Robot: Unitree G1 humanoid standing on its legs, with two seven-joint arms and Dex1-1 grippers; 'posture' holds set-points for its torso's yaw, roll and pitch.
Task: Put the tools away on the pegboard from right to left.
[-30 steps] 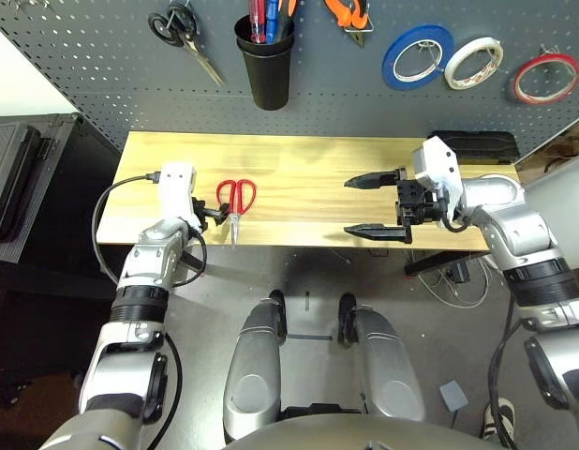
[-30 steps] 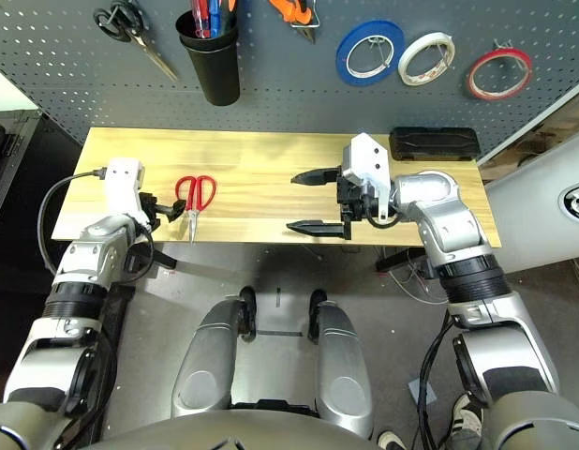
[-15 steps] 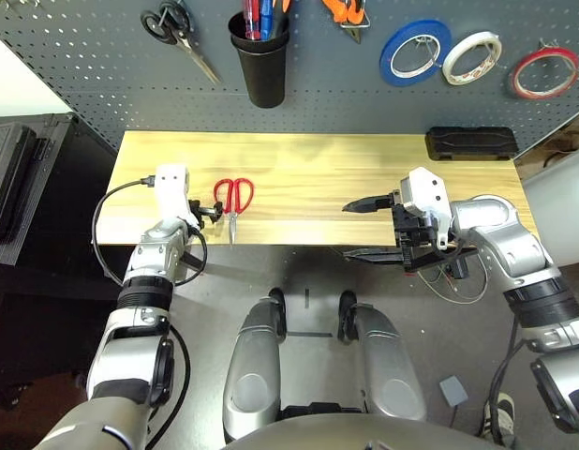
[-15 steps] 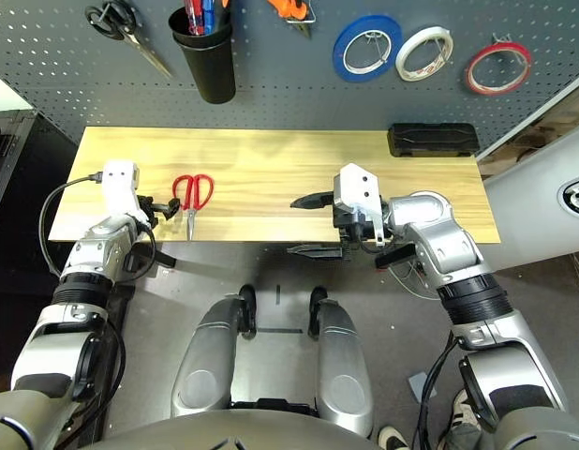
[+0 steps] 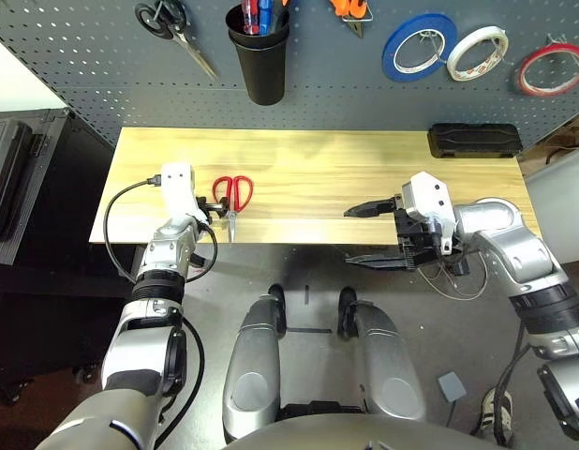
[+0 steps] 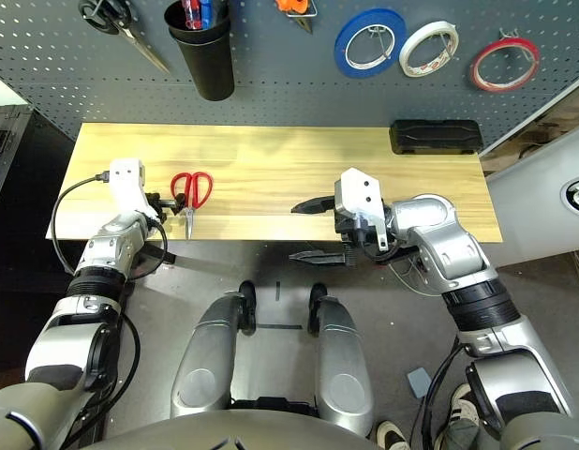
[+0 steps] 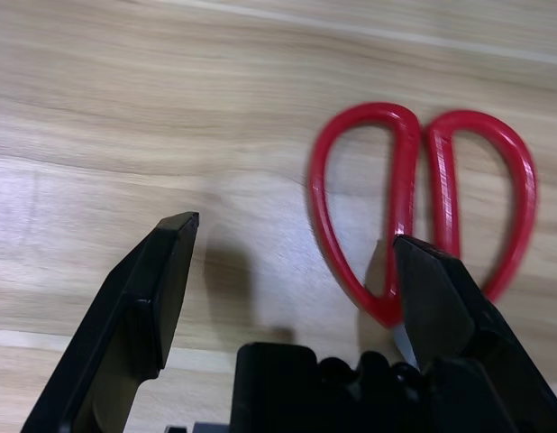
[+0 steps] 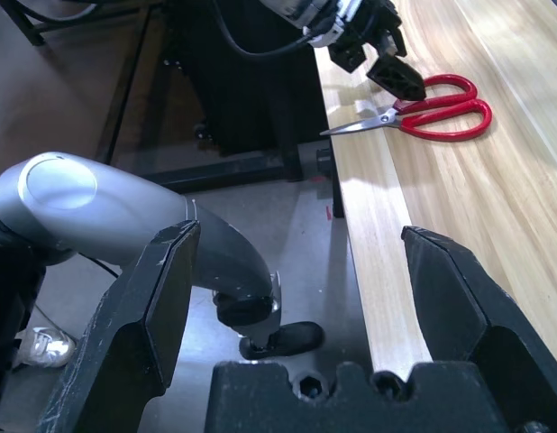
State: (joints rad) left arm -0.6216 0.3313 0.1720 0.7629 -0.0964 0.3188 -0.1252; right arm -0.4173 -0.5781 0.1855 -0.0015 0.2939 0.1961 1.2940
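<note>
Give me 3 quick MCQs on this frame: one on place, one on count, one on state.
1. Where do the red-handled scissors lie?
A. On the wooden table, beside the left end effector
B. In the black cup
C. On a pegboard hook

2. How many tape rings hang on the pegboard?
A. One
B. Three
C. Five

3. What state is the right end effector in?
A. Shut on pliers
B. Shut on a tape ring
C. Open and empty

Key: 1 A, they rest flat near the table's front edge. 2 B, blue, white and red. 3 C, its fingers stand wide apart with nothing between.
</note>
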